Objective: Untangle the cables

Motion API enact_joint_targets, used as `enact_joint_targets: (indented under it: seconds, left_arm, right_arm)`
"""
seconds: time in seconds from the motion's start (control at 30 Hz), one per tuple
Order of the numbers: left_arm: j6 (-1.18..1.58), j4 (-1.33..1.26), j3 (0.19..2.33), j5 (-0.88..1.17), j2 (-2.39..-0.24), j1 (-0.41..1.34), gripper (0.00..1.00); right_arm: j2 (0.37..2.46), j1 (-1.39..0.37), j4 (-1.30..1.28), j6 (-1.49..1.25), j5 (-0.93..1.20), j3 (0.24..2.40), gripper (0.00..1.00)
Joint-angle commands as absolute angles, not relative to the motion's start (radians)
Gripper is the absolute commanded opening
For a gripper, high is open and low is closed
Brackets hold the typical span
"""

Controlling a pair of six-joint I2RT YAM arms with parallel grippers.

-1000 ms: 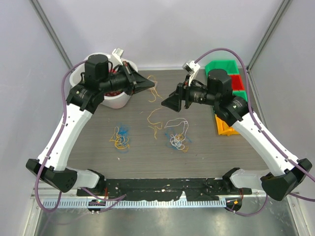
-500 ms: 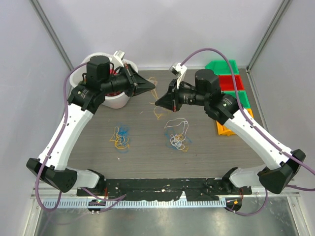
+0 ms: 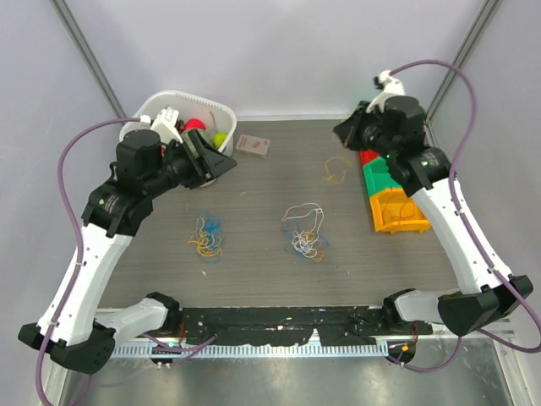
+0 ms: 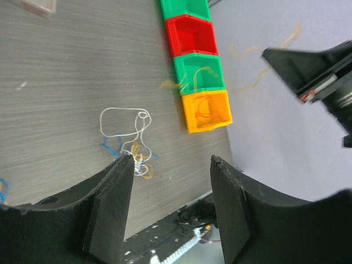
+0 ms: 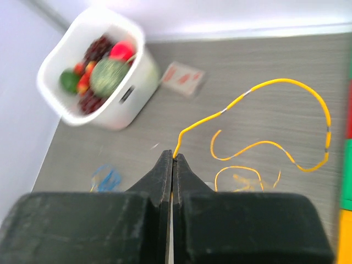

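My right gripper [image 5: 174, 157] is shut on one end of a thin yellow cable [image 5: 286, 82], which curls away from its tips. From above, the right gripper [image 3: 341, 132] is raised at the back right, and the yellow cable [image 3: 336, 172] dangles below it, left of the bins. A white, orange and blue tangle of cables [image 3: 304, 233] lies mid-table, and a blue and yellow tangle [image 3: 205, 238] lies to its left. My left gripper [image 3: 225, 165] hovers at the back left, open with nothing between its fingers [image 4: 115, 187]. The white tangle [image 4: 129, 129] shows beyond them.
A white tub [image 3: 221, 112] of toy fruit stands at the back left, with a small card [image 3: 253, 145] beside it. A row of green, red and orange bins [image 3: 397, 222] lines the right side. Thick purple-grey hoses [image 3: 63, 169] arc over both arms.
My right gripper shut on the yellow cable and carried it up to the back right. My left gripper opened, let go and drew back to the left.
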State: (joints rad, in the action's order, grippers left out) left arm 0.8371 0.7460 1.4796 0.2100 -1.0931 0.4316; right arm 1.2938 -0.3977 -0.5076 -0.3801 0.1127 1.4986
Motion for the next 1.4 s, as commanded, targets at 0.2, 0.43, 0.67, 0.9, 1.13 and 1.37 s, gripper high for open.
enact_joint_targets:
  seconds: [0.2, 0.43, 0.67, 0.9, 1.13, 1.37]
  left_arm:
    - [0.529, 0.758, 1.443, 0.201, -1.172, 0.448, 0.74]
    - [0.272, 0.814, 1.581, 0.127, -1.284, 0.659, 0.83]
    - [0.267, 0.799, 1.534, 0.178, -1.264, 0.676, 0.84]
    - [0.227, 0.816, 1.536, 0.146, -1.259, 0.707, 0.86]
    - [0.222, 0.830, 1.532, 0.141, -1.247, 0.709, 0.87]
    - [0.218, 0.836, 1.534, 0.140, -1.244, 0.710, 0.88]
  right_arm:
    - [1.305, -0.131, -0.551, -0.348, -0.180, 1.591, 0.01]
    - [1.396, 0.047, -0.410, -0.345, -0.124, 1.479, 0.01]
    - [1.468, 0.077, -0.474, -0.328, -0.115, 1.621, 0.01]
    - [1.497, 0.078, -0.540, -0.333, -0.123, 1.785, 0.01]
    - [1.552, 0.086, -0.497, -0.313, -0.153, 1.769, 0.01]
    - [1.566, 0.094, -0.388, -0.340, -0.135, 1.540, 0.01]
